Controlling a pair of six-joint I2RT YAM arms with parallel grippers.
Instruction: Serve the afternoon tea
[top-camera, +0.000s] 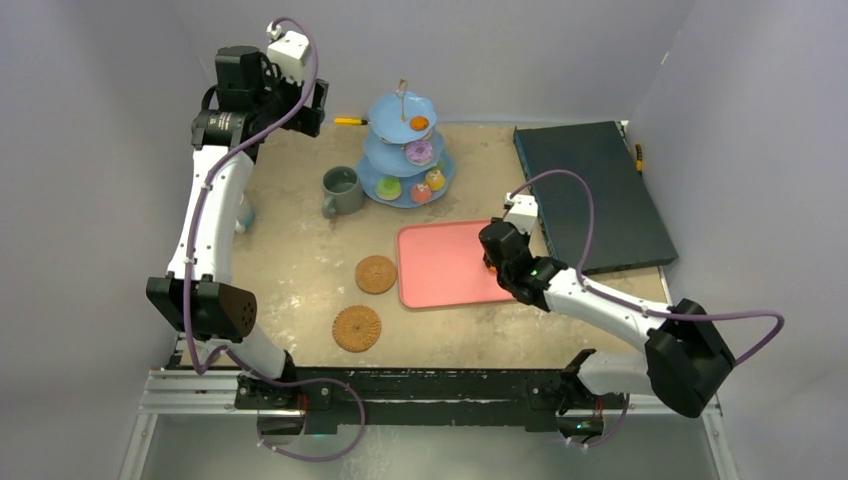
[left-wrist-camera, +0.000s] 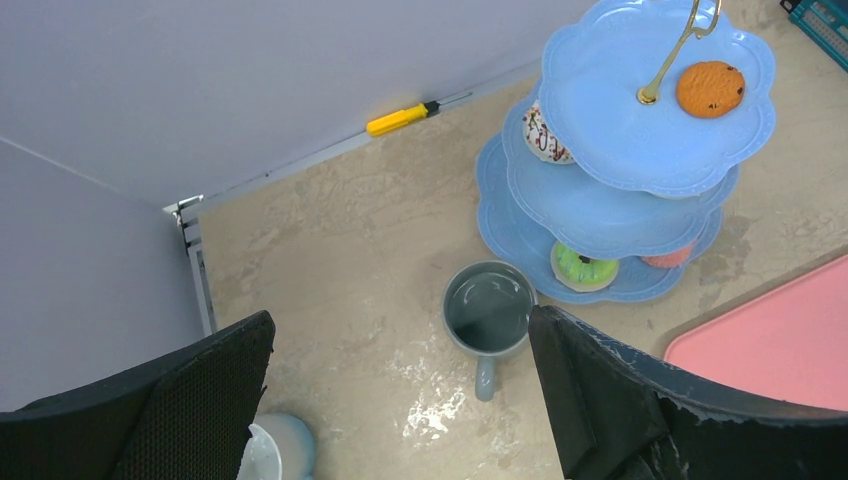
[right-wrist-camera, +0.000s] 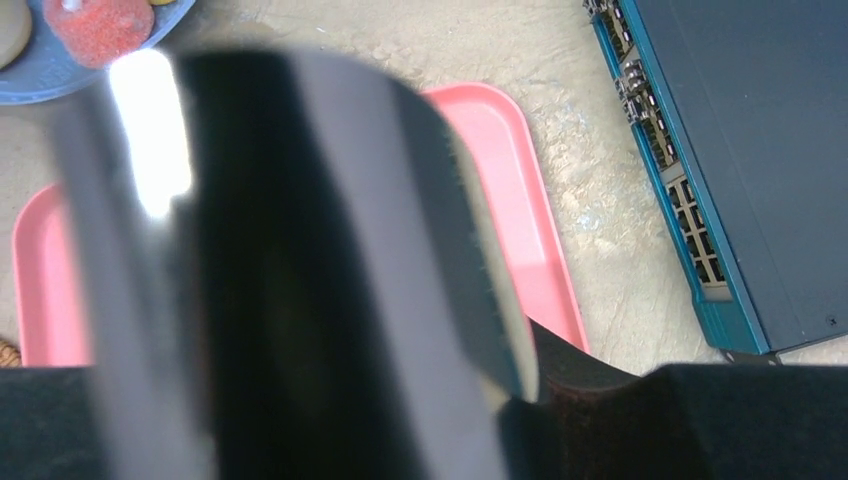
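The blue three-tier stand (top-camera: 405, 150) stands at the back middle. It holds an orange cookie (top-camera: 419, 123), a purple doughnut (top-camera: 419, 152), a green doughnut (top-camera: 388, 187) and small cupcakes. The grey-green mug (top-camera: 342, 190) stands left of it and is empty in the left wrist view (left-wrist-camera: 490, 310). The white mug (left-wrist-camera: 275, 450) sits behind my left arm. Two woven coasters (top-camera: 376, 274) (top-camera: 357, 328) lie near the front. My left gripper (left-wrist-camera: 400, 330) is open, high above the grey-green mug. My right gripper (top-camera: 495, 250) is shut on a small orange thing (right-wrist-camera: 300, 250) over the tray's right edge.
The pink tray (top-camera: 440, 265) lies in the middle right. A dark flat box (top-camera: 595, 195) lies at the right. A yellow screwdriver (top-camera: 350, 120) lies by the back wall. Grey walls close in the table.
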